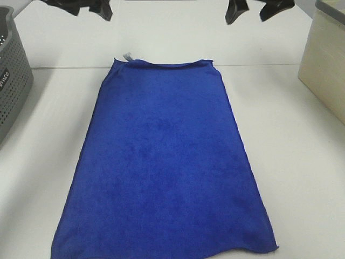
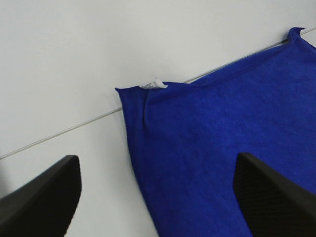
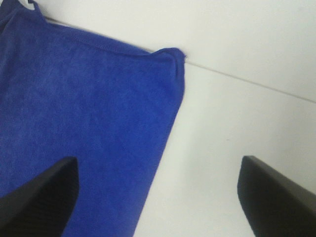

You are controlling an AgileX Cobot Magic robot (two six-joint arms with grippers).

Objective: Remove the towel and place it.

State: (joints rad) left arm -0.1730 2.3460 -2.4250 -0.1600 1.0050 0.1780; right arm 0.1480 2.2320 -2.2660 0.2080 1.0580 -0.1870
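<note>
Blue towel [image 1: 167, 162] spread flat on the white table [image 1: 291, 162].
Its tagged far edge lies across the table seam; beyond that edge the left gripper [image 2: 158, 197] and right gripper [image 3: 158, 197] hang above, jaws spread wide, gripping nothing. A grey basket [image 1: 11, 81] stands left of the towel.

The table [image 1: 291, 162] is seen from high above and in front, the full towel [image 1: 161, 162] in frame. Each far corner is viewed close from a wrist camera looking down between spread fingers: tagged corner [image 2: 153, 85] left, plain corner [image 3: 173, 52] right.
</note>
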